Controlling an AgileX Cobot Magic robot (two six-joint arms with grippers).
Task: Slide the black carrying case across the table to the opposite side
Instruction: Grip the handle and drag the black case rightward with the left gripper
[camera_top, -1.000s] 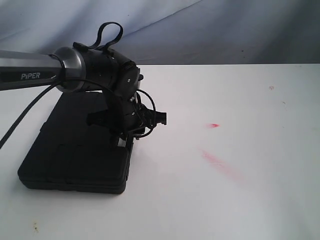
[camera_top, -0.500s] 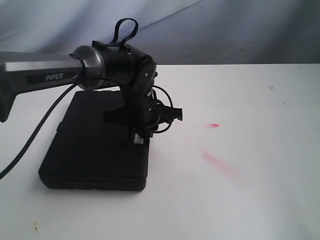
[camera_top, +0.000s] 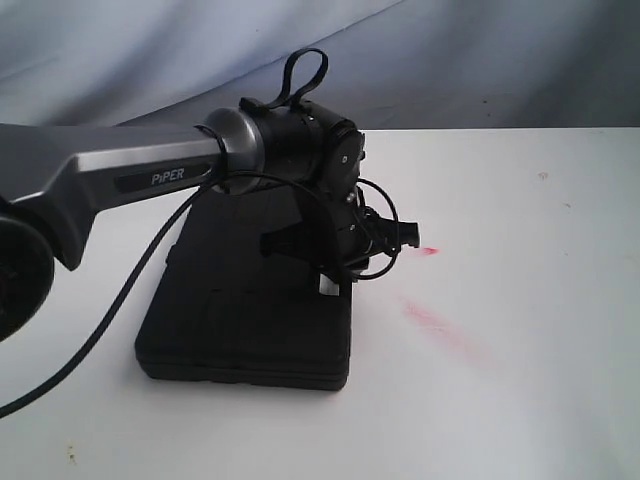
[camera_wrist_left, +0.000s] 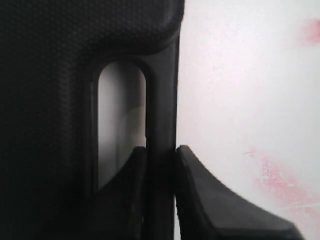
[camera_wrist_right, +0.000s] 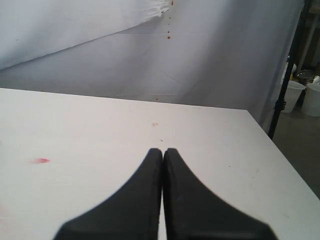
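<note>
The black carrying case lies flat on the white table, left of centre. My left gripper reaches down over the case's right edge. Up close, the case shows a textured lid and a slotted handle bar. The left gripper is shut on that handle bar, one finger in the slot and one outside. My right gripper hovers shut and empty over bare table, out of the exterior view.
Red smears and a red spot mark the table right of the case. A grey backdrop hangs behind the far edge. A dark stand and white buckets are off the table's right side.
The left arm has moved rightward with the case's handle in its grip, and the case has slid rightward across the table toward the red smears.
</note>
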